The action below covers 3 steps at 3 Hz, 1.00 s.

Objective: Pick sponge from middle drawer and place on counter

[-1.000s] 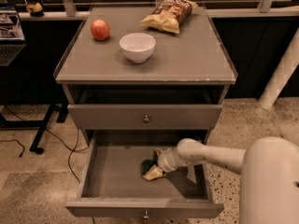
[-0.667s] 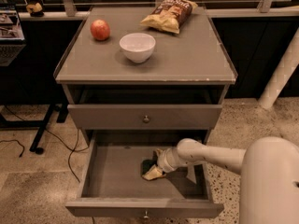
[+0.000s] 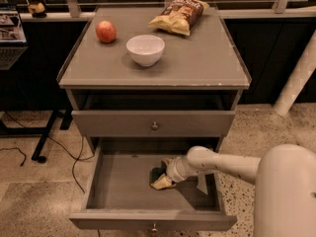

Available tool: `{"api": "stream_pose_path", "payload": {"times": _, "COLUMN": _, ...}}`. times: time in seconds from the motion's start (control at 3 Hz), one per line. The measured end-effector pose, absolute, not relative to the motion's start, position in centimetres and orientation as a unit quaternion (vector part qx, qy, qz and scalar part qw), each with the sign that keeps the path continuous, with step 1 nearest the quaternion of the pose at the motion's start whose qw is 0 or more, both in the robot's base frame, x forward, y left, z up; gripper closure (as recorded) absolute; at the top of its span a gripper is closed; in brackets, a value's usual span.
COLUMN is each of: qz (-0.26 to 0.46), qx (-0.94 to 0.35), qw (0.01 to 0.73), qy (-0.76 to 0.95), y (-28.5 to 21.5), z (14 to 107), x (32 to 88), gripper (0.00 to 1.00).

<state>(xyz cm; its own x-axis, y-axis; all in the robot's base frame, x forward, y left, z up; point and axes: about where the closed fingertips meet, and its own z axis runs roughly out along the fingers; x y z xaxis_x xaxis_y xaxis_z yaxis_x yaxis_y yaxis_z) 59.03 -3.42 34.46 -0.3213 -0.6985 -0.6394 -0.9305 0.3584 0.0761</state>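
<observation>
Down in the middle drawer (image 3: pixel 123 184), gripper (image 3: pixel 167 176) atop a half-hidden sponge (image 3: pixel 160 182).

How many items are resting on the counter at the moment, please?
3: an apple back left, a white bowl just right of it, a chip bag at the back right. None seem hidden. The gripper is in the middle drawer at the sponge.

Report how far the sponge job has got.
Done: the wide grey middle drawer is pulled open. In hand: the gripper is down inside it, at the small dark green and pale yellow sponge on the drawer floor; a grasp cannot be confirmed. Left: lifting the sponge onto the flat grey counter.
</observation>
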Motion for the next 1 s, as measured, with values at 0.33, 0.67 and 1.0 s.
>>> {"api": "stream_pose_path", "payload": {"times": 0.33, "qz": 0.232, "qx": -0.533, "qw": 0.271, "qy": 0.767, "y": -3.0, "z": 36.4, "x": 58.9, "gripper": 1.0}}
{"api": "stream_pose_path", "payload": {"times": 0.67, "qz": 0.245, "qx": -0.541, "qw": 0.278, "qy": 0.755, "y": -2.6, "z": 37.8, "x": 58.7, "gripper": 1.0}}
{"api": "stream_pose_path", "payload": {"times": 1.0, "qz": 0.266, "qx": -0.55, "qw": 0.28, "qy": 0.74, "y": -2.1, "z": 38.9, "x": 58.6, "gripper": 1.0}}
